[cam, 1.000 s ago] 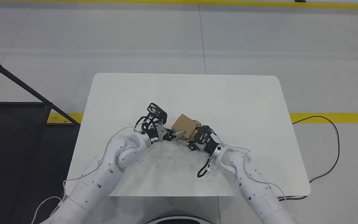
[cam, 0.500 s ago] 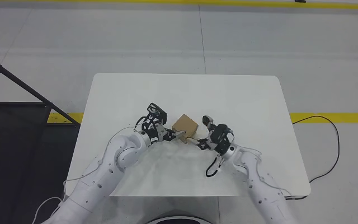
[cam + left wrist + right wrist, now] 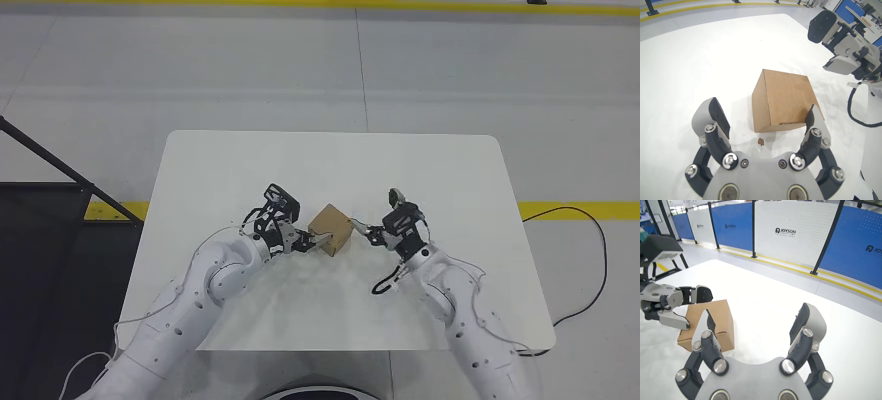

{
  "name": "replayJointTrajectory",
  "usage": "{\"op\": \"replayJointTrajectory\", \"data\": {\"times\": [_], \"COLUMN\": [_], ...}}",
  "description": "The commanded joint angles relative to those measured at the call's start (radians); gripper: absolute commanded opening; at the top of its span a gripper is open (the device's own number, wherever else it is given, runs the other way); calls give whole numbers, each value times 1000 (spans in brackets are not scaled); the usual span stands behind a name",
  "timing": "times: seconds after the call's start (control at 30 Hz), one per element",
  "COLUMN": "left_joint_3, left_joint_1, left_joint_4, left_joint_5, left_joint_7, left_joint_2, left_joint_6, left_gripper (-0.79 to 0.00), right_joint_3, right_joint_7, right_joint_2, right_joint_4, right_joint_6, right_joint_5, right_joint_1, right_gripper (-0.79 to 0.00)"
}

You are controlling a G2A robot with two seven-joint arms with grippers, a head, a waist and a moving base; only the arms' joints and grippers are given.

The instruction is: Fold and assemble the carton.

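On the table stands the carton (closed up).

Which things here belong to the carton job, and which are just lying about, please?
Job in hand: carton; left pincer; right pincer; table.

Lying about: small brown scrap near the carton; black cable on the floor.

**Operator:** Which markings are legible?

**Technician:** One logo with a short word beside it, in dark print. It appears on the white perforated panel, the blue panel and the farther white panel. On the nearer blue panel it is cut off at the picture's edge.

**Operator:** Any other text?

**Technician:** A fine line sits under the first logo. It is too small to read.
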Motion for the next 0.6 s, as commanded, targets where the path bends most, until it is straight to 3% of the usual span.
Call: {"op": "replayJointTrajectory", "data": {"times": [0.0,0.3,0.57], "left_joint_3": [-2,-9,-21], "left_joint_1": [0,1,12], "left_joint_4": [0,4,-15], "left_joint_5": [0,3,11], "left_joint_7": [-1,-5,32], "left_joint_2": [-1,-3,-3], "left_joint_6": [-3,-14,-36], "left_gripper": [0,0,0], "right_joint_3": [-9,-23,29], "right_joint_7": [29,60,-58], "right_joint_2": [-1,-5,4], "right_joint_4": [4,25,-56], "right_joint_6": [9,29,16], "right_joint_5": [-16,-21,7], "right_joint_1": [4,17,-28], "right_gripper": [0,0,0]}}
